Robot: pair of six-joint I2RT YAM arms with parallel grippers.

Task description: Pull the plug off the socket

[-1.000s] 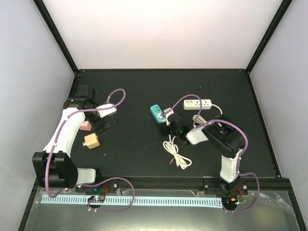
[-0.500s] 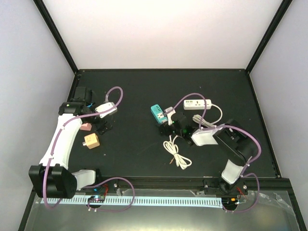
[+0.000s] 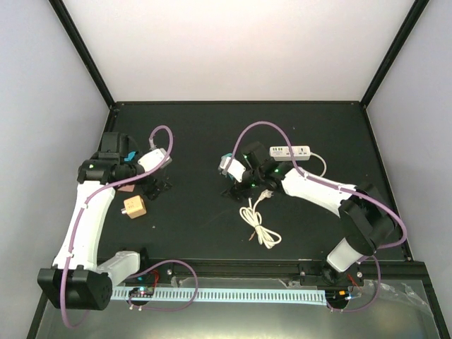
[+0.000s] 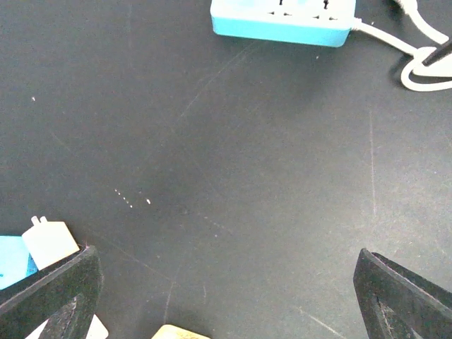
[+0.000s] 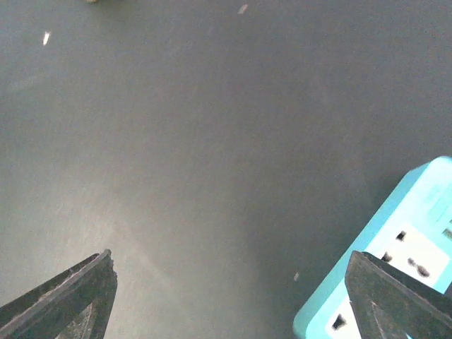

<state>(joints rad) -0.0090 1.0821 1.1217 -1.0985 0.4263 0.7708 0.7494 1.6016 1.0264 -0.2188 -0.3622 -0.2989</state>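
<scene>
Near the middle of the black table [image 3: 198, 134] lies the teal socket strip [image 4: 282, 20], flat with its slots facing up. A white cord [image 3: 260, 224] leaves one end and trails to a loose coil closer to the arm bases. The plug itself I cannot make out. The right gripper [image 5: 229, 258] hangs just beside the strip, fingers spread wide and holding nothing. The left gripper [image 4: 226, 254] is well apart on the left, likewise spread, near a pink block [image 3: 126, 188] and a tan block [image 3: 134, 207]. A white socket strip [image 3: 289, 152] lies farther back.
</scene>
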